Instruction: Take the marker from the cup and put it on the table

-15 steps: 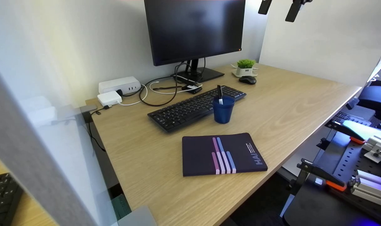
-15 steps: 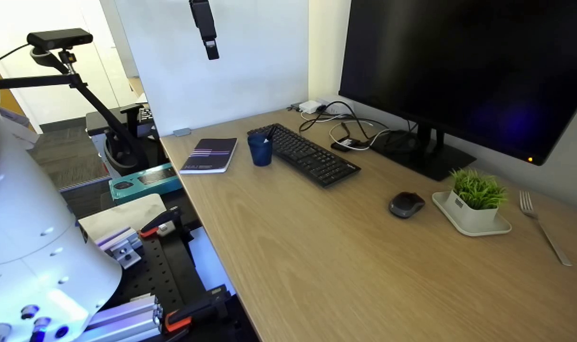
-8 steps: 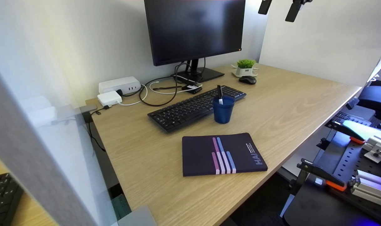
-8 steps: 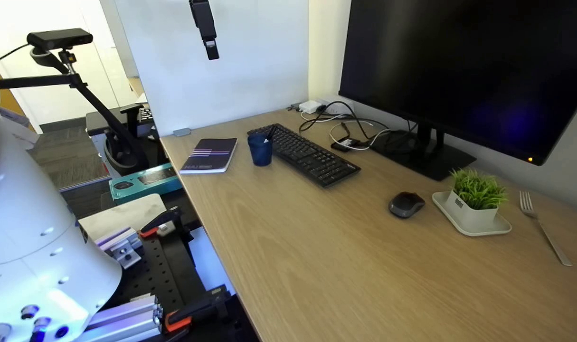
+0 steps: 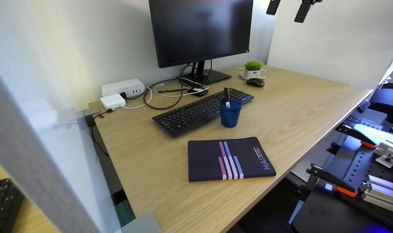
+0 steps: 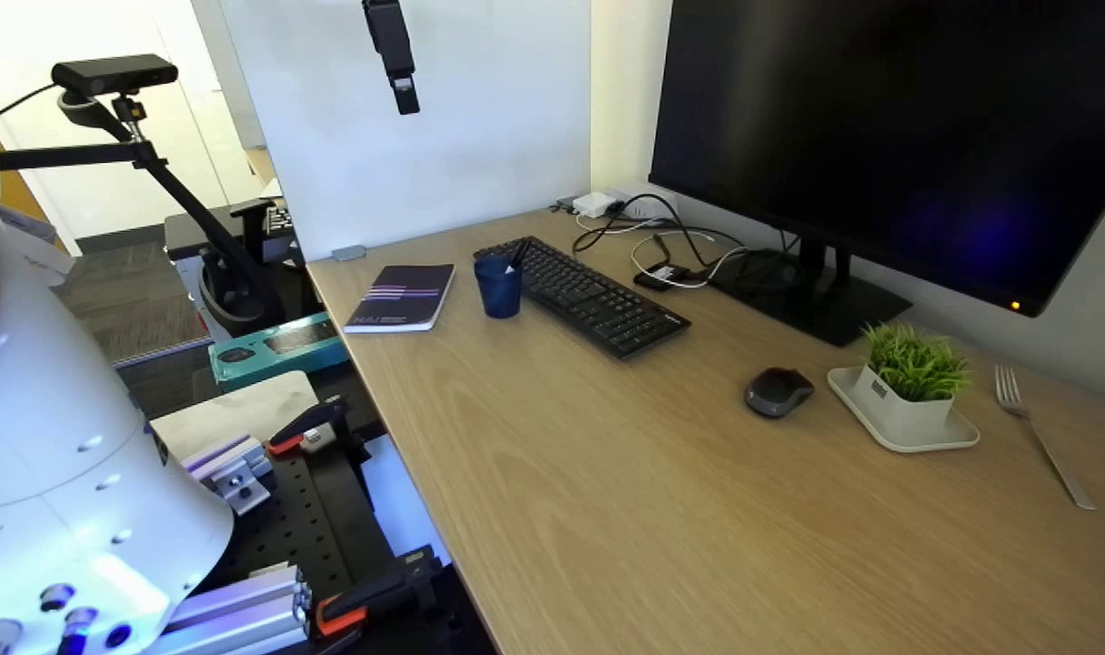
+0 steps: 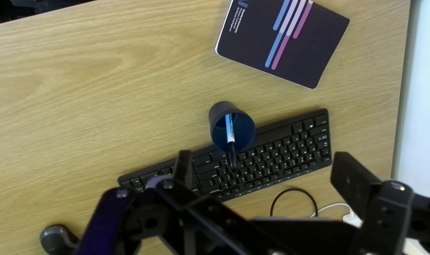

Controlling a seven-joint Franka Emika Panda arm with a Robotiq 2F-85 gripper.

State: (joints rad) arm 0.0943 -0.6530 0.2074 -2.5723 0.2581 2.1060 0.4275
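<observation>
The marker [image 5: 227,97] stands tilted in the dark-blue cup [image 5: 230,116], its black cap sticking out above the rim. In an exterior view the cup [image 6: 499,293] and marker [image 6: 519,255] show near the keyboard's end. In the wrist view the marker [image 7: 230,129] has a white body with its dark end outward, leaning on the rim of the cup [image 7: 246,131]. The cup stands upright on the light-wood table [image 5: 312,106]. My gripper [image 5: 285,16] is high above the table, away from the cup. In the wrist view the gripper [image 7: 262,159] is wide open and empty.
A black keyboard [image 5: 202,111] lies right beside the cup. A dark notebook [image 5: 230,159] lies near the table's front edge. A monitor [image 5: 202,30], cables, a mouse [image 6: 778,392], a potted plant [image 6: 916,364] and a fork [image 6: 1043,441] are also on the table.
</observation>
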